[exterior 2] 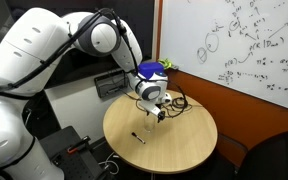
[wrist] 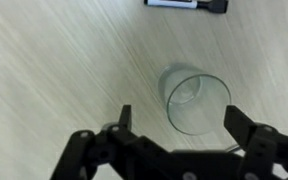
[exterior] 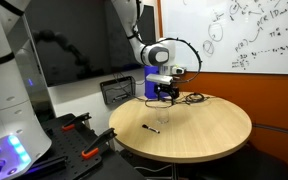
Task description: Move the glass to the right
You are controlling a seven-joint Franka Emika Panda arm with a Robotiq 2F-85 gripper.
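Round pale wooden table [exterior: 209, 135] carries the glass [wrist: 196, 100], a black marker [wrist: 187, 4] near the glass, black cables [exterior: 191, 98] farther from it

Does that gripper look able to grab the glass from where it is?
Probably yes: the gripper is open above the glass, nothing lies between them, and the marker sits apart.

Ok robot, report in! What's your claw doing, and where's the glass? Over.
Gripper open, over the glass. Glass upright on the table, not gripped. Black marker lies near it, apart from it.
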